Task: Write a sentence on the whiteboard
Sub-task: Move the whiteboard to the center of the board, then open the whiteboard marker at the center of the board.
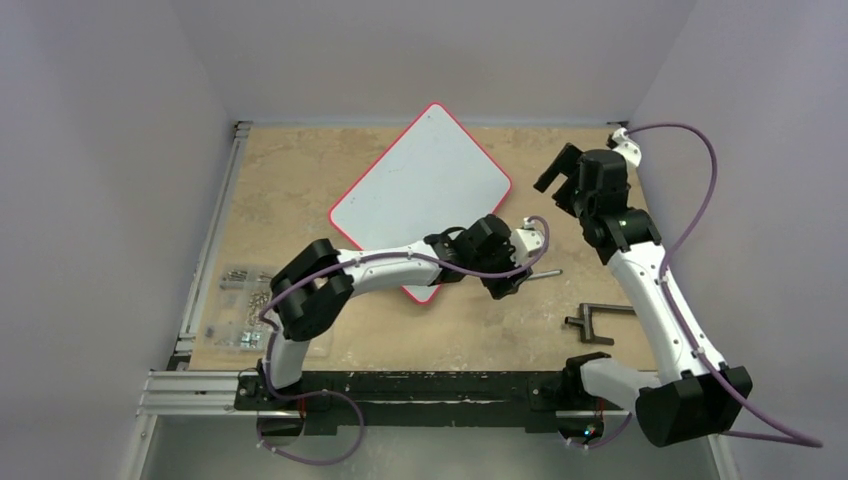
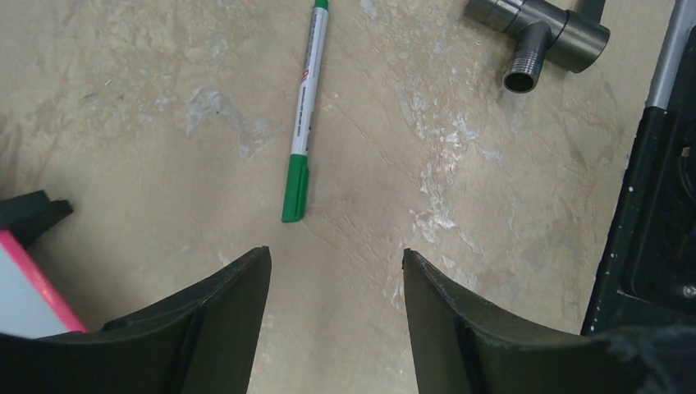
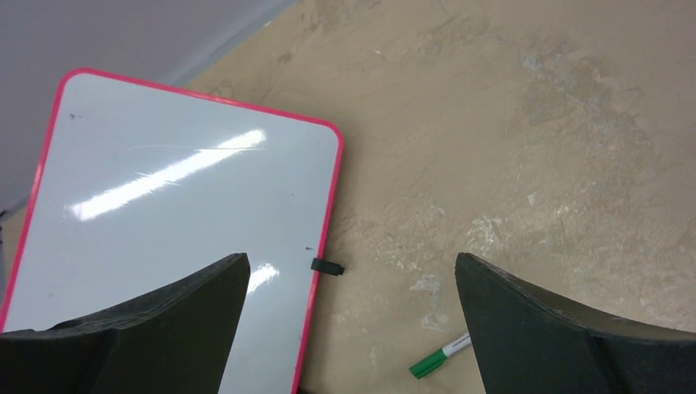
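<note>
Left gripper hangs part open over bare table, nothing between its fingers, with a green-capped pen lying just ahead of the tips, cap end nearest them. Its wrist view also shows a grey metal fitting at the top edge and only a red-rimmed corner of the board at lower left. The top view alone shows the whole layout: the board lies flat mid-table, turned like a diamond, with the left arm reaching across its near corner, and a clear box of small parts lies at the left edge. Right gripper is spread and holds nothing, raised near the table's far right, beside the board. Its view shows what the others miss: the board's face is plain white with glare streaks and a few specks, and a small black clip sits against the rim.
</note>
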Available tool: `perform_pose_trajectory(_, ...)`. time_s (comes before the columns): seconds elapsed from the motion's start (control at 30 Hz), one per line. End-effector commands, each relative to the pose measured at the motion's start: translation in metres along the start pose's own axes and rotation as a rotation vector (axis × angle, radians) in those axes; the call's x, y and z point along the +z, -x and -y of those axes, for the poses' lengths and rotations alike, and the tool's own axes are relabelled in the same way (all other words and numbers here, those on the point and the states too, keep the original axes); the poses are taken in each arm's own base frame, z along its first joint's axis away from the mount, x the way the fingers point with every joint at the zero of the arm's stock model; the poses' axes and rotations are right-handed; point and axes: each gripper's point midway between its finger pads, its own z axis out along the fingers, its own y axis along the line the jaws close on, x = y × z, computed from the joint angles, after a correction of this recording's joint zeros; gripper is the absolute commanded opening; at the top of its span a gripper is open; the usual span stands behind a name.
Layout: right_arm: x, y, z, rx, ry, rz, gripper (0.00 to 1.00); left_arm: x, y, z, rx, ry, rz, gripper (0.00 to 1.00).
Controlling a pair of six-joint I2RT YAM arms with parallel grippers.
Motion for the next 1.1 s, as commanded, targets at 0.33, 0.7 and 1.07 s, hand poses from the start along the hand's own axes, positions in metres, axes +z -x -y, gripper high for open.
perform_pose_trajectory(0.33,-0.063,0.084,-0.018,0.16,0.068,0.253,0.99,0.064,0.006,0.008,0.041,-0.072,-0.013,0.49)
perform_pose_trajectory(0.7,-0.062,0.08,-0.023,0.149,0.095,0.236,0.99,0.094,-0.029,-0.005,0.021,-0.028,-0.121,0.27)
perform_pose_trajectory(1.07,-0.06,0.075,-0.031,0.132,0.134,0.204,0.99,0.08,-0.019,-0.008,0.021,0.002,-0.122,0.12)
